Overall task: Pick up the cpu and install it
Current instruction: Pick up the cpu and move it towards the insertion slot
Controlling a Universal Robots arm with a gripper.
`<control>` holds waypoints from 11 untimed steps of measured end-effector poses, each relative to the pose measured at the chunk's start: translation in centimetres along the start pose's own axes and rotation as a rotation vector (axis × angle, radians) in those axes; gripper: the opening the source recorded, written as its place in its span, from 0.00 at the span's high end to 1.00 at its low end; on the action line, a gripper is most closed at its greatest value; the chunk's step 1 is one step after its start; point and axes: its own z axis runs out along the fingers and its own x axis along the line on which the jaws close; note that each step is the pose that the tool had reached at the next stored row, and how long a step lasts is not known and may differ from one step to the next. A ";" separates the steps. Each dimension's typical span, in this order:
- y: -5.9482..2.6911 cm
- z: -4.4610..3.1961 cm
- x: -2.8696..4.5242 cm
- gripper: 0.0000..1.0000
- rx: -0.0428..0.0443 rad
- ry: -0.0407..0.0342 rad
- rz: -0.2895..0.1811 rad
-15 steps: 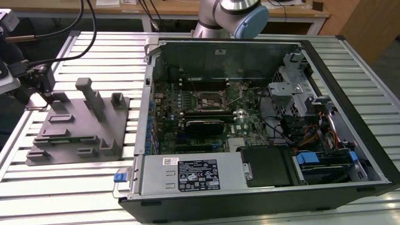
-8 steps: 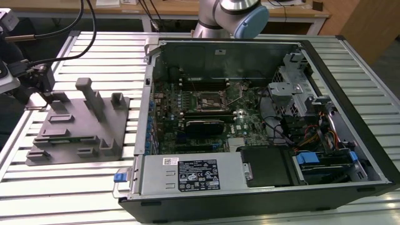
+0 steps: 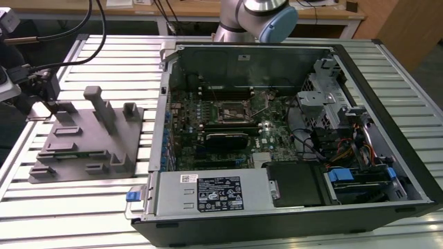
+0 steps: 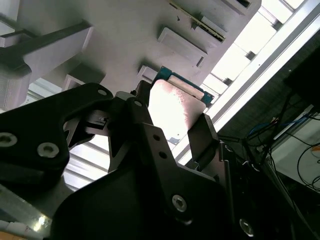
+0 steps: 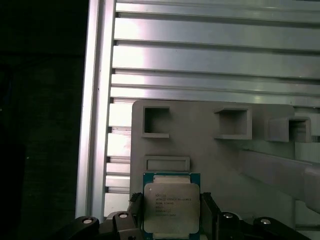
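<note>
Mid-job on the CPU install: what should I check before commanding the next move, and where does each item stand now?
1. Gripper closed on two opposite edges of the cpu: ok in both wrist views.
2. Cpu metal plate facing up and square between the fingers: ok.
3. Cpu lifted clear of the grey tray: ok.
4. Computer case side open, board exposed from above: ok.
5. Socket empty with its lever released: cannot tell.

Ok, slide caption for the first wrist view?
Hand gripping the cpu at the tray, slatted table beyond.
</note>
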 end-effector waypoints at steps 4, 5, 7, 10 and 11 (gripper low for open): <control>0.01 -0.25 0.00 0.45 -0.0001 -0.0001 0.000; 0.02 -0.31 0.00 0.45 -0.0001 -0.0001 0.000; 0.02 -0.45 -0.01 0.45 0.0000 -0.0001 0.000; 0.04 -0.67 -0.01 0.45 -0.0001 -0.0002 0.000; 0.04 -0.75 -0.01 0.45 -0.0001 -0.0002 0.000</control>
